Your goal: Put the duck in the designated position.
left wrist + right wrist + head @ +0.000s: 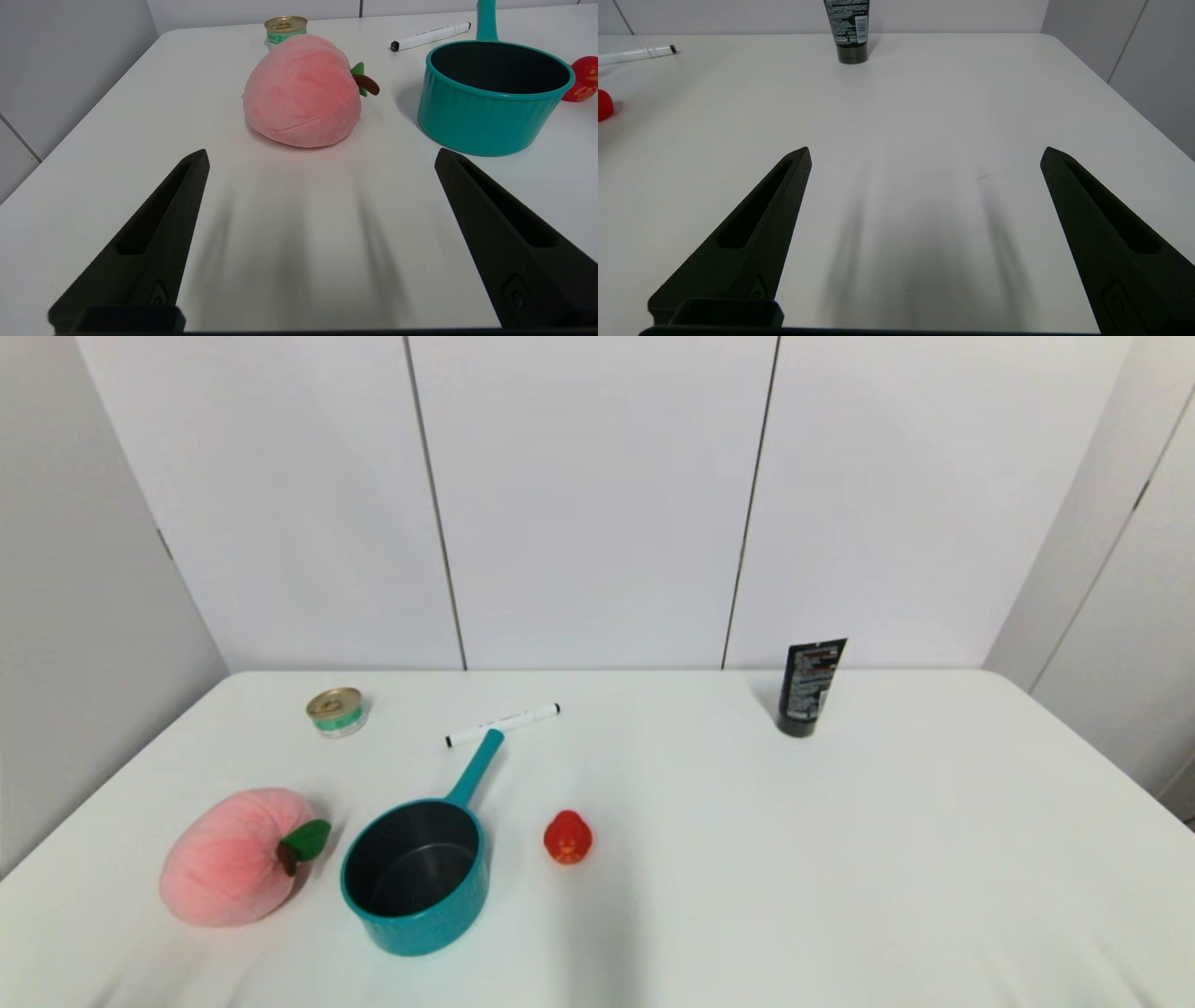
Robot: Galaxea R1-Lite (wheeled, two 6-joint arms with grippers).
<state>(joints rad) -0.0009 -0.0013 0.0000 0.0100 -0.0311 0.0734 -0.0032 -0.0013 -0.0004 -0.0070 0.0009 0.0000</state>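
The small red duck (568, 837) stands on the white table just right of the teal pot (416, 877), facing me. It also shows at the edge of the left wrist view, behind the pot (495, 98), as the duck (583, 78), and as a red sliver, the duck (603, 105), in the right wrist view. Neither arm appears in the head view. My left gripper (321, 156) is open above bare table near the front, short of the plush peach. My right gripper (925, 154) is open over plain tabletop on the right side. The designated position carries no mark.
A pink plush peach (233, 855) lies left of the pot. A small tin can (336, 711) and a white marker (502, 724) sit farther back. A black tube (808, 688) stands at the back right. The table's right edge (1134, 112) runs beside my right gripper.
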